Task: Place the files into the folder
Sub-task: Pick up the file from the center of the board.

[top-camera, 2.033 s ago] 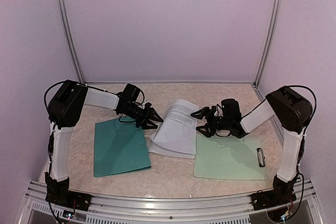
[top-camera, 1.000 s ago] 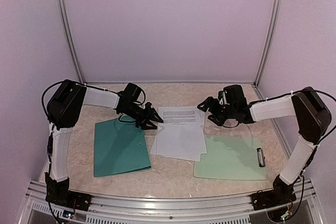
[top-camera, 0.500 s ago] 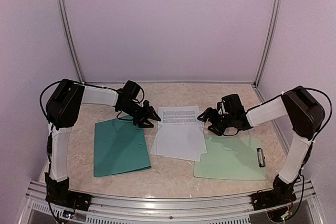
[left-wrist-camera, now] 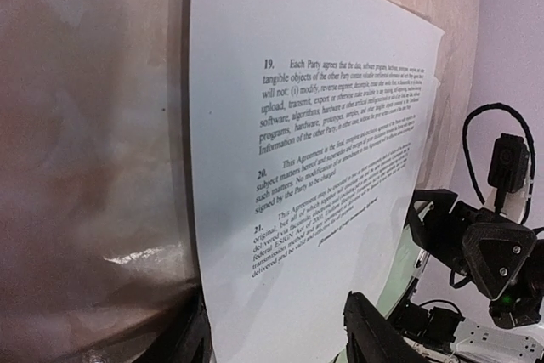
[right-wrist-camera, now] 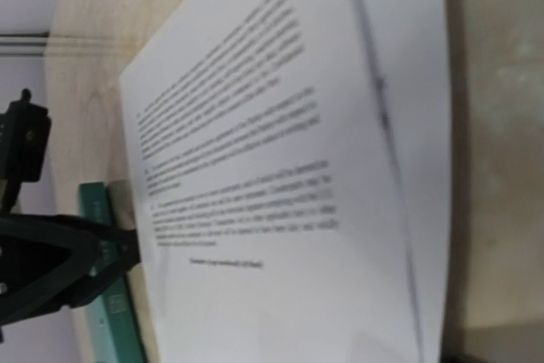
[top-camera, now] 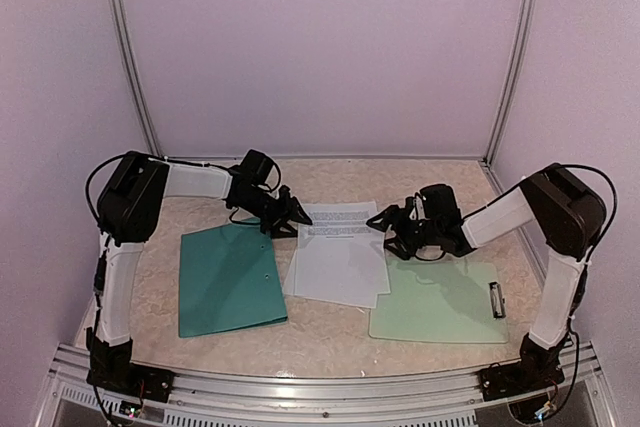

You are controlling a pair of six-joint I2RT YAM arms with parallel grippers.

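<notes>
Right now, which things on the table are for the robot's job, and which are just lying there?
For the job:
- the files, white printed sheets in the middle
- the folder, dark teal, to their left

Just lying there:
- the clipboard, pale green, to the right of the sheets

folder (top-camera: 228, 282): 1 | clipboard (top-camera: 440, 302): 1 | files (top-camera: 338, 265): 1 loose stack, several sheets, exact count unreadable | pincers: 2 = left pincer (top-camera: 298, 219) + right pincer (top-camera: 383, 231)
</notes>
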